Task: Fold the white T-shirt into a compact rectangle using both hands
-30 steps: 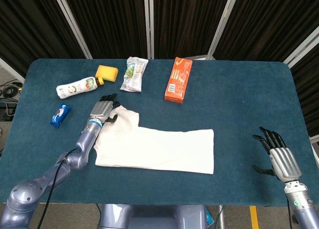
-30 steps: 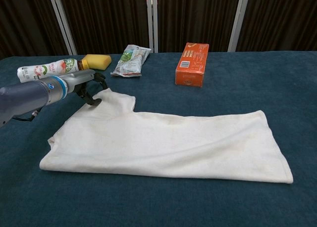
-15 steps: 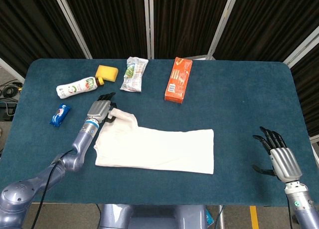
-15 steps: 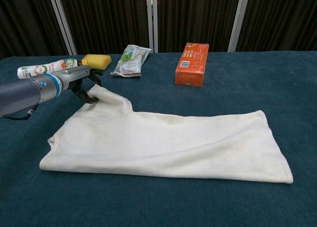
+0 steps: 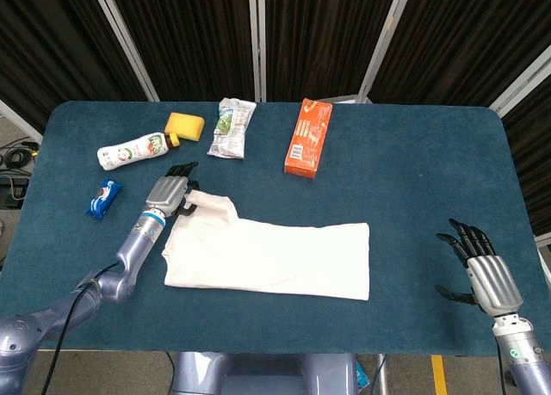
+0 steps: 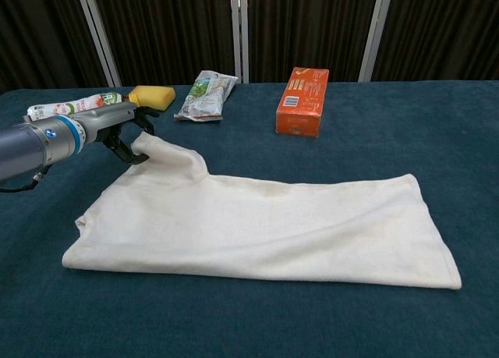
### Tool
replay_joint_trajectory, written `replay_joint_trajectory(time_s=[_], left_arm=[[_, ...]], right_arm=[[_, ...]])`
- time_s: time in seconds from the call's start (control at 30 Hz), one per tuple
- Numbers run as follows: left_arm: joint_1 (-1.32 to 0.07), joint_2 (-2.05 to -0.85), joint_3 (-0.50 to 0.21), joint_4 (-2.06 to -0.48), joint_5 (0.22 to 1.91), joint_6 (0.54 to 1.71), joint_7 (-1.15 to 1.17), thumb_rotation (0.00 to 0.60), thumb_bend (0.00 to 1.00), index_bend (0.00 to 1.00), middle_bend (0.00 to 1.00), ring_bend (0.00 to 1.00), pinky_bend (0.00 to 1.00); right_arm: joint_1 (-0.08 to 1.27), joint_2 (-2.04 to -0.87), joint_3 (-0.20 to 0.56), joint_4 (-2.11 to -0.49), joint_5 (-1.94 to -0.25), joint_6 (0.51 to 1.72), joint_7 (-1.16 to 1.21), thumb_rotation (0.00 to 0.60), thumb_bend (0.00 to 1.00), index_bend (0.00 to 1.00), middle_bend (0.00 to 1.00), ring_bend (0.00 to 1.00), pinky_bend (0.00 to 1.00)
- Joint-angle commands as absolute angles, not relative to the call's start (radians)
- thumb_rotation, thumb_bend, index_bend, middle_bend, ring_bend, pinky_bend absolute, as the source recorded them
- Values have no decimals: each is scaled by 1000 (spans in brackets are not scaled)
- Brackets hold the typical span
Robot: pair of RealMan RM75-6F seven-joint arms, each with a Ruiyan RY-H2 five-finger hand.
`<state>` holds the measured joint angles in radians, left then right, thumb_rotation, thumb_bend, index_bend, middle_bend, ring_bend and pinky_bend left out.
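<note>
white t-shirt (image 5: pixel 275 259) lies folded lengthwise into a long band across the near middle of the blue table (image 5: pixel 413 180), its hem end toward the robot's right and its sleeve end toward the left. left hand (image 5: pixel 168 191) pinches the far left corner of the shirt, the sleeve, and that corner is raised off the cloth surface in a small peak while the rest of the shirt lies flat; in the chest view the fingers (image 6: pixel 125 143) curl around the lifted fabric edge. right hand (image 5: pixel 482 270) sits well apart from the shirt near the right front edge of the table, holding nothing, fingers spread and pointing away from the robot. along the far side stand an orange box (image 5: pixel 308 137), a green-and-white snack packet (image 5: pixel 231 126), a yellow sponge (image 5: pixel 184 125) and a white bottle (image 5: pixel 131 151) lying on its side; a small blue packet (image 5: pixel 103 197) lies near the left edge, beside the left arm
</note>
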<state>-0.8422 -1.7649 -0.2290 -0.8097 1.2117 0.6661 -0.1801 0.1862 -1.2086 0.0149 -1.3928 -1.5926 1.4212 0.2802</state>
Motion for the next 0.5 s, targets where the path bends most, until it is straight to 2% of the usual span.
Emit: replay_joint_trajectory(time_s=[0.03, 0.5], left_arm=[[-805, -1696, -190, -901, 1277, 713, -236, 600, 495, 693, 0, 0, 0], [-760, -1591, -99, -1114, 1382, 772, -247, 600, 495, 686, 0, 0, 0]], right_arm=[[187, -1209, 15, -1393, -1593, 1421, 280, 600, 19, 214, 0, 0, 0], [184, -1208, 14, -1401, -1599, 1428, 269, 600, 20, 214, 0, 0, 0]])
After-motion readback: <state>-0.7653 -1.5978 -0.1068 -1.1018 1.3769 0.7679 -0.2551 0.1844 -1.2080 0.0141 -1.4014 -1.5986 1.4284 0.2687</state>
